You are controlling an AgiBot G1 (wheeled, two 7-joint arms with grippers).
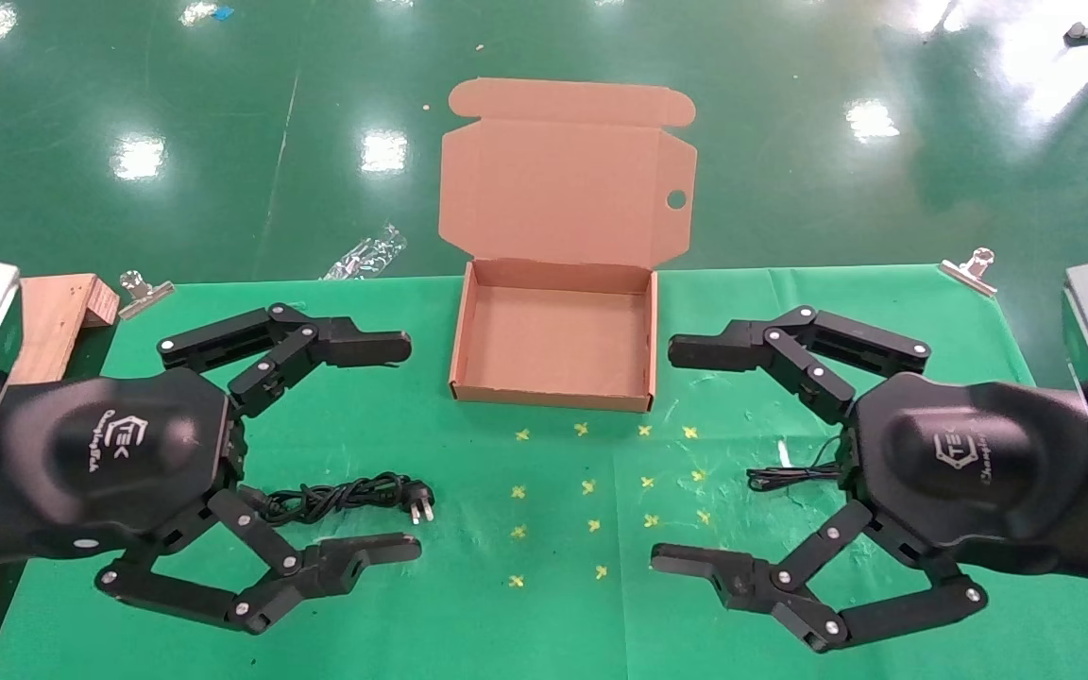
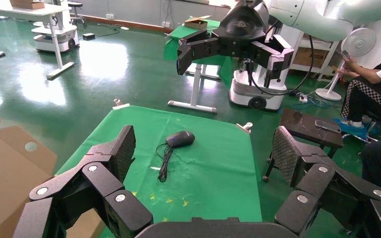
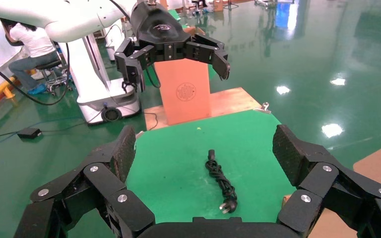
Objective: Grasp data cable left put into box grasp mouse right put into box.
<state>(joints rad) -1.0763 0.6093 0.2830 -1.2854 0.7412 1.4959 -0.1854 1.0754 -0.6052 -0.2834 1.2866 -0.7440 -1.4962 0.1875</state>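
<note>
The brown cardboard box [image 1: 552, 394] stands open at the table's far middle, its lid [image 1: 563, 189] upright. The black twisted data cable [image 1: 346, 496] lies on the green cloth, partly under my left gripper [image 1: 412, 447], which hovers open above it. In the right wrist view the data cable [image 3: 221, 181] lies with its pronged plug nearest. My right gripper [image 1: 663, 454] hangs open at the right and hides the mouse in the head view; only the thin wire [image 1: 785, 477] shows. The left wrist view shows the black mouse [image 2: 180, 139] lying free on the cloth.
Yellow cross marks [image 1: 591, 486] dot the cloth in front of the box. Metal clips [image 1: 143, 288] [image 1: 969, 267] hold the cloth's far corners. A wooden board [image 1: 53, 321] sits at the left edge. A plastic bag [image 1: 365, 255] lies on the floor behind.
</note>
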